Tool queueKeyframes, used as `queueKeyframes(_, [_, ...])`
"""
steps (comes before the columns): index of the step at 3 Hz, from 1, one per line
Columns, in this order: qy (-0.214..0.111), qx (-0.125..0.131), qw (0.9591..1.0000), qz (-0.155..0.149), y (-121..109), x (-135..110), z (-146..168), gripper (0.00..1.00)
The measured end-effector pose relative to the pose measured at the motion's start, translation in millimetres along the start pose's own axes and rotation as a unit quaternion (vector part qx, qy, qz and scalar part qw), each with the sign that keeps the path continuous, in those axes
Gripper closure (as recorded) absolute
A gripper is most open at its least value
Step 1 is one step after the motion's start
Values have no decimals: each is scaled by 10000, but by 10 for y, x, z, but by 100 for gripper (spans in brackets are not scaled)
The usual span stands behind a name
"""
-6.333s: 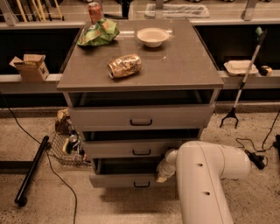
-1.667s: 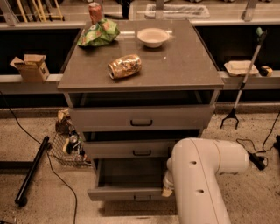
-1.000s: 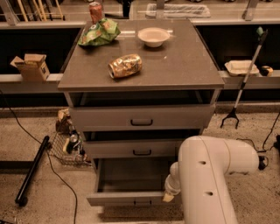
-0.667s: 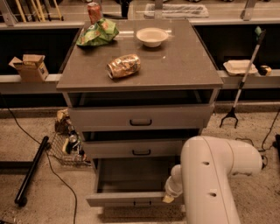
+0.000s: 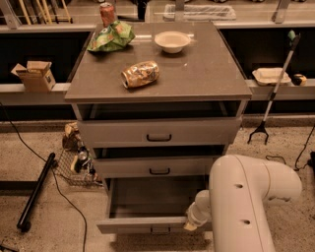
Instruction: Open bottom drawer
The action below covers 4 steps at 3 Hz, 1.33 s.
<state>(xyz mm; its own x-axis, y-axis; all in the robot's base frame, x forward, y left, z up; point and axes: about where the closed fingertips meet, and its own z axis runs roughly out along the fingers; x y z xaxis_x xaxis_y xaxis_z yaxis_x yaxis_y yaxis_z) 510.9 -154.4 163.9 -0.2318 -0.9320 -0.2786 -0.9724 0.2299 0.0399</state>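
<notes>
The bottom drawer (image 5: 142,225) is grey, with a small dark bar handle (image 5: 160,230) at its centre. It stands pulled well out of the cabinet, and its empty inside (image 5: 152,196) shows. My white arm (image 5: 243,202) reaches down from the right. The gripper (image 5: 189,225) is at the right part of the drawer front, mostly hidden behind the wrist. The middle drawer (image 5: 159,166) and the top drawer (image 5: 158,132) are pushed in.
On the cabinet top (image 5: 197,74) lie a crushed gold can (image 5: 141,74), a white bowl (image 5: 172,41), a green bag (image 5: 111,37) and a red can (image 5: 107,13). A wire basket (image 5: 75,165) and a black pole (image 5: 37,192) lie on the floor left. A grabber tool (image 5: 273,93) leans at the right.
The bottom drawer has gone from nearly shut to pulled far out. My arm has drawn back toward the camera with it. Over the last second little has moved.
</notes>
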Motion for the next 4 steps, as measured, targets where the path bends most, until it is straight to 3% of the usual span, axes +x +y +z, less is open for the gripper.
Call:
queueKeyframes(1, [0, 0, 10000, 0, 0, 0, 0, 82])
queueKeyframes(4, [0, -1, 10000, 0, 1, 0, 1, 13])
